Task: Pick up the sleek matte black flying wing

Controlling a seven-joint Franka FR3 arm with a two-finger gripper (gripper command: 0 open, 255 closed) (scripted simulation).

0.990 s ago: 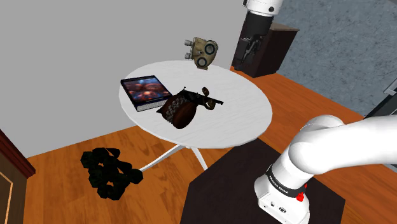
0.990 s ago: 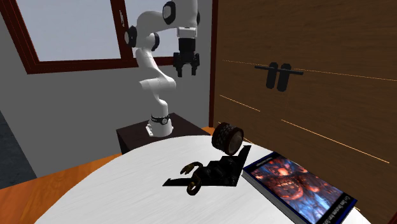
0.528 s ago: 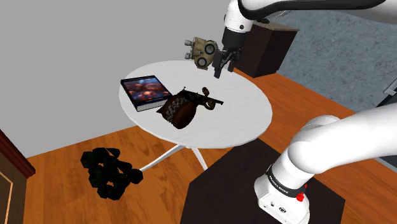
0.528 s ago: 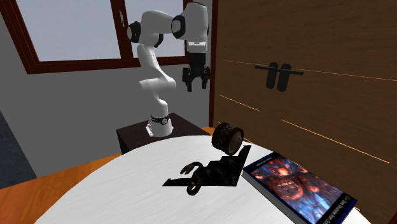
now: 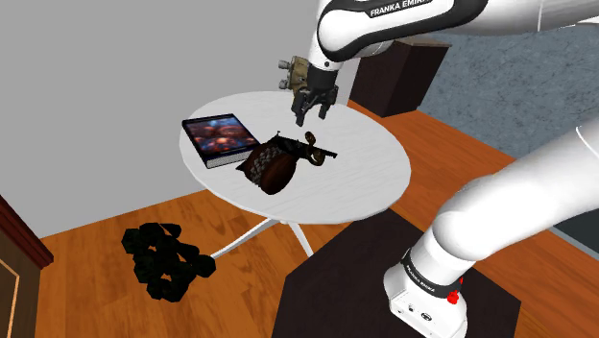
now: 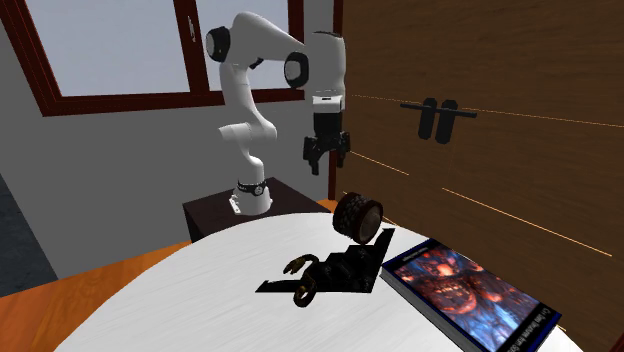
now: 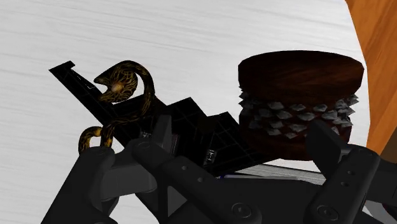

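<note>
The black flying wing (image 5: pixel 289 146) lies flat near the middle of the round white table (image 5: pixel 365 182). A gold-brown curled snake-like piece (image 7: pixel 122 89) rests on the wing (image 7: pixel 191 124), and a brown spiked round cylinder (image 7: pixel 298 89) stands against its edge. From across the table, the wing (image 6: pixel 345 270) is between the curled piece (image 6: pixel 305 282) and the cylinder (image 6: pixel 357 215). My gripper (image 5: pixel 308 116) hangs open in the air above the table's far side, short of the wing and well above it. The gripper (image 6: pixel 326 164) holds nothing, and the same is true in the wrist view (image 7: pixel 242 143).
A picture-cover book (image 5: pixel 219 138) lies on the table just beyond the cylinder. A tan goggle-like object (image 5: pixel 303 77) sits behind the gripper. A black lumpy cluster (image 5: pixel 165 259) is on the wooden floor. A dark cabinet (image 5: pixel 403 67) stands behind, and the dark stand (image 5: pixel 336 298) is near the table.
The arm has swung down and to the shoulder view's left, bringing the gripper from beyond the table's far side to above its far part. Nothing on the table has moved.
</note>
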